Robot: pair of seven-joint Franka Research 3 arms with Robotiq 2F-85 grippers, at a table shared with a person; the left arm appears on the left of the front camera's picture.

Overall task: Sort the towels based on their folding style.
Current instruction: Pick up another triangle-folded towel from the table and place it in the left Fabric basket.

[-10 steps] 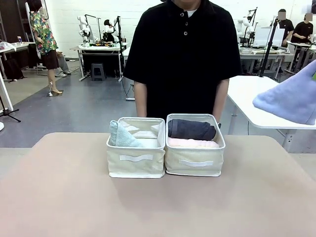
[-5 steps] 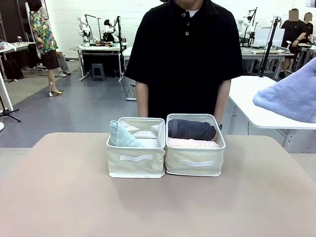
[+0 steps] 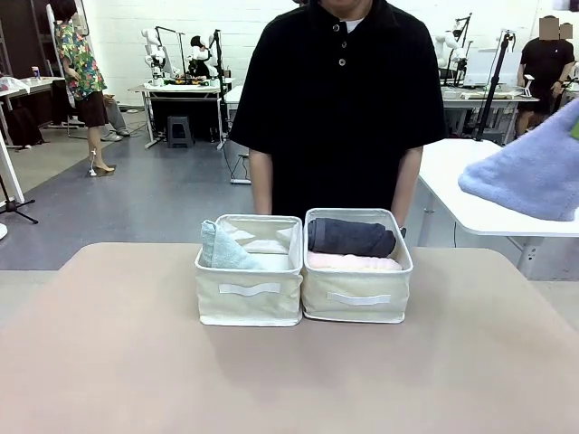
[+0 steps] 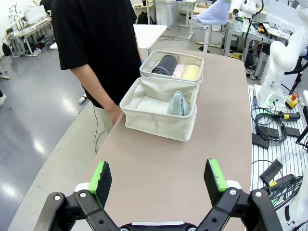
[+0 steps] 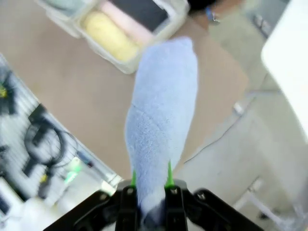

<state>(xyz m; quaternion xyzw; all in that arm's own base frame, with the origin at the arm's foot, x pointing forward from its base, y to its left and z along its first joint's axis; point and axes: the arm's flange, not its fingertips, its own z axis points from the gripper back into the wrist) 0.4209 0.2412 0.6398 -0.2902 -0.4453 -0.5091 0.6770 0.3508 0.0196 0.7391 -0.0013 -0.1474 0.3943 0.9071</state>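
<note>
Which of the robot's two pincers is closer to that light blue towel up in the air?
Right. The right pincer is shut on the light blue towel, high at the table's right end. The left pincer hangs open over the table's opposite end, well away from it.

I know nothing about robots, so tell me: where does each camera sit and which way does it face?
Front view: on the robot's side of the table, facing across it at the person.
Left wrist view: on the left arm, looking along the open left gripper down the table, the person alongside.
Right wrist view: on the right arm, looking down the right gripper, shut on the blue towel.
Shared: all three show the basket of rolled towels.
</note>
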